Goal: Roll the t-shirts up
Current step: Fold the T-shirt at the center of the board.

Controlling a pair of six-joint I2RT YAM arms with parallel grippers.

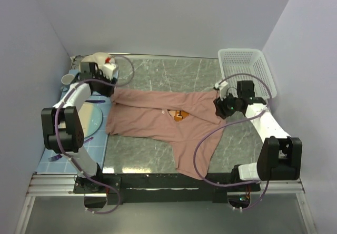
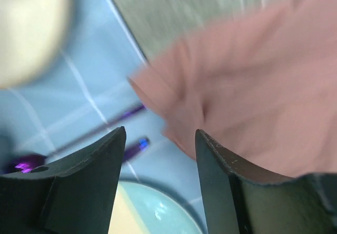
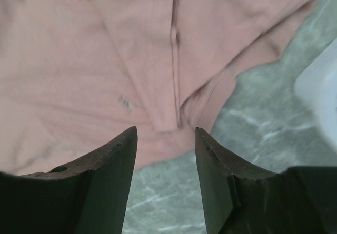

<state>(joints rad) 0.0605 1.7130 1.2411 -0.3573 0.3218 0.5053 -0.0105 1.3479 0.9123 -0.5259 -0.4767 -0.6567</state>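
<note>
The dusty-pink t-shirt (image 1: pixel 158 121) lies crumpled and partly folded across the green marble table (image 1: pixel 174 73), with a bit of orange print (image 1: pixel 180 115) showing mid-cloth. My left gripper (image 1: pixel 109 85) hovers at the shirt's far left corner, open and empty. In the left wrist view the gripper (image 2: pixel 160 131) has the shirt's edge (image 2: pixel 237 97) just beyond its right finger. My right gripper (image 1: pixel 218 108) stands open over the shirt's right end. In the right wrist view that gripper (image 3: pixel 166 130) frames a folded hem (image 3: pixel 168 102) above bare marble, holding nothing.
A white basket (image 1: pixel 245 68) stands at the back right. A blue tiled mat (image 1: pixel 87 144) runs along the left edge, carrying a pale plate (image 1: pixel 89 119), purple cutlery (image 2: pixel 105 122) and a cup (image 1: pixel 67 80). A round cream object (image 1: pixel 100 63) sits at the back left.
</note>
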